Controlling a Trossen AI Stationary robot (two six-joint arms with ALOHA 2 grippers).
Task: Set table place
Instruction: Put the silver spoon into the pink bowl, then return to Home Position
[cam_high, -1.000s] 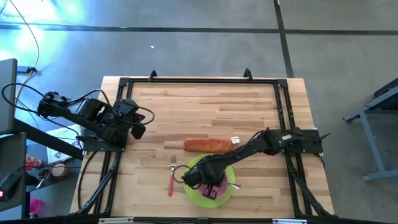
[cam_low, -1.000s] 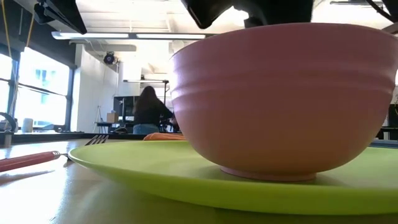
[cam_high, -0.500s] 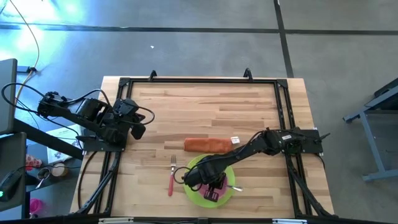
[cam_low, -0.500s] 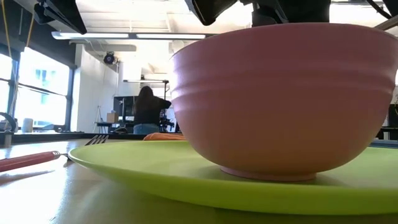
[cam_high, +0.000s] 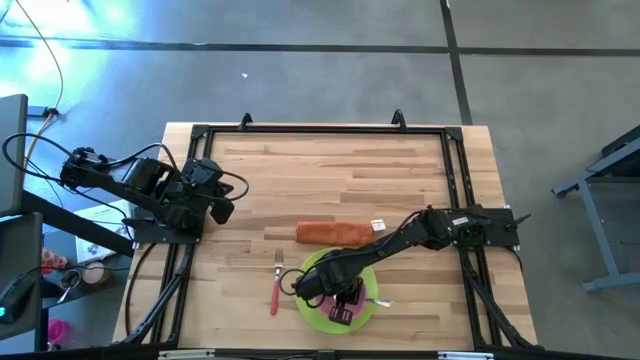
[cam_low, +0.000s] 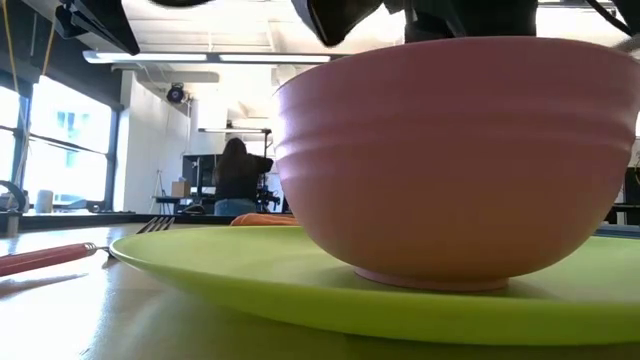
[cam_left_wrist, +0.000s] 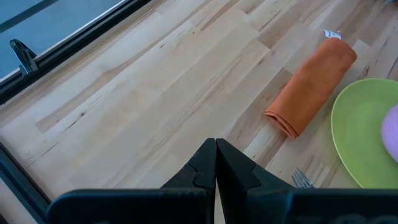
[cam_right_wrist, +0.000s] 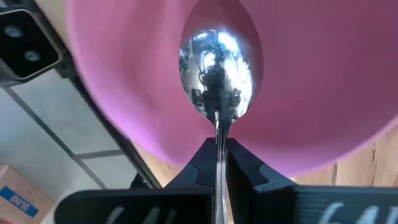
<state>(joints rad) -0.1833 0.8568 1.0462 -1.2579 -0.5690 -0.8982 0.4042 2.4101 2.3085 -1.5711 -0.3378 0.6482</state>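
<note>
1. Two fingertips of the right gripper (cam_right_wrist: 217, 163) are seen clamped on the handle of the small silver spoon (cam_right_wrist: 217, 73); the rest of the handle is seen running on past them.
2. Just beyond those fingertips the spoon's head is held over the inside of the pink bowl (cam_right_wrist: 323, 93); whether it touches the bowl cannot be told.
3. From above, the bowl is almost wholly covered by the right gripper (cam_high: 345, 300), and only part of the lime-green plate (cam_high: 312, 314) is left showing around it.
4. Level with the table, the bowl (cam_low: 460, 160) is seen standing on the plate (cam_low: 250, 275); its inside is hidden.
5. Beside the plate, on the side away from the right arm's base, the red-handled fork (cam_high: 276, 287) lies on the table (cam_high: 330, 170).
6. Beyond the plate a rolled orange cloth (cam_high: 330, 233) lies.
7. Far off at the table's left edge, the left gripper (cam_left_wrist: 216, 163) is held closed, nothing between its fingers.
8. A person (cam_low: 240, 178) is seen in the room behind.
</note>
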